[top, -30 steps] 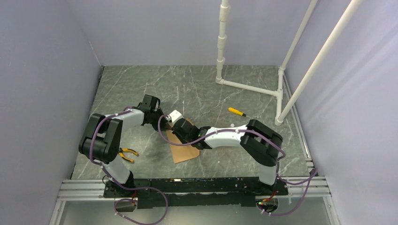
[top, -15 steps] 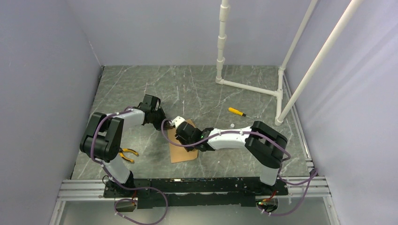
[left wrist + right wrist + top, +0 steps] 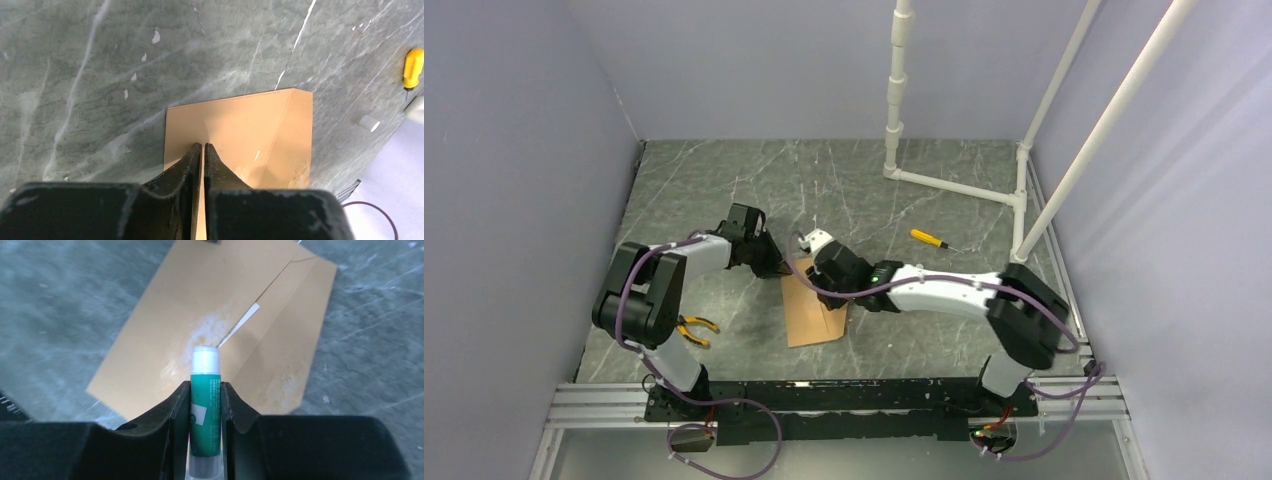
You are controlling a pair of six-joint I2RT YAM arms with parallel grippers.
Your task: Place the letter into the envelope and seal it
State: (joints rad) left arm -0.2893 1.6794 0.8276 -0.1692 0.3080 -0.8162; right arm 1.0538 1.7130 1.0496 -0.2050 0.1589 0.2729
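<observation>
The brown envelope [image 3: 809, 318] lies flat on the marble table, its diagonal seams showing in the left wrist view [image 3: 250, 120]. My left gripper [image 3: 776, 264] sits at its far left corner, jaws [image 3: 203, 146] almost together on top of the envelope, its tan surface showing through the gap. My right gripper [image 3: 832, 290] hovers over the envelope [image 3: 200, 295], shut on a green glue stick [image 3: 205, 405] whose white tip points at a whitish smear near the seam. The letter is hidden; only a thin pale sliver [image 3: 245, 320] shows in the seam gap.
A yellow-handled screwdriver [image 3: 927, 239] lies to the right of the envelope, also in the left wrist view [image 3: 413, 65], with a small white cap [image 3: 369, 122] near it. Yellow-handled pliers [image 3: 694, 328] lie by the left arm. A white pipe frame [image 3: 954, 185] stands at the back right.
My right gripper has moved to the right and farther back over the envelope with the glue stick, its elbow swinging right. The envelope slid slightly left. The left gripper stays at the corner.
</observation>
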